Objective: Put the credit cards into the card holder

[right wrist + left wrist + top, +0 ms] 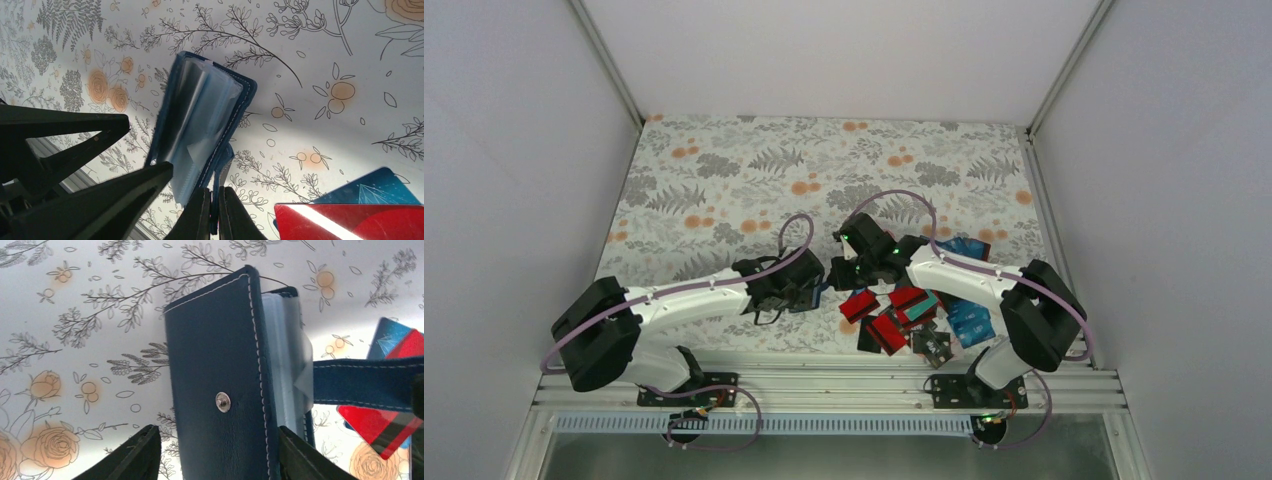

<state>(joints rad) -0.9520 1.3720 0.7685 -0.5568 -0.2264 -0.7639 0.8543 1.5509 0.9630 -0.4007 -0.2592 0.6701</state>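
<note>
The navy card holder point(215, 365) sits between the jaws of my left gripper point(220, 455). The right finger touches its side and a gap shows at the left finger. Its clear inner sleeves point(200, 110) are exposed. My right gripper point(215, 210) is shut on the holder's clasp tab point(360, 382), which is stretched out to the right. In the top view both grippers meet at the holder point(820, 291). The credit cards point(899, 315) lie in a loose pile of red, teal, blue and black just right of it. A red card point(350, 222) and a blue card point(380, 187) lie beside my right gripper.
The table has a floral cloth point(724, 180), with white walls on three sides. A metal rail point(824, 385) runs along the near edge. More blue cards point(964, 247) lie behind the right forearm, and teal cards point(972, 322) lie near the right arm's base.
</note>
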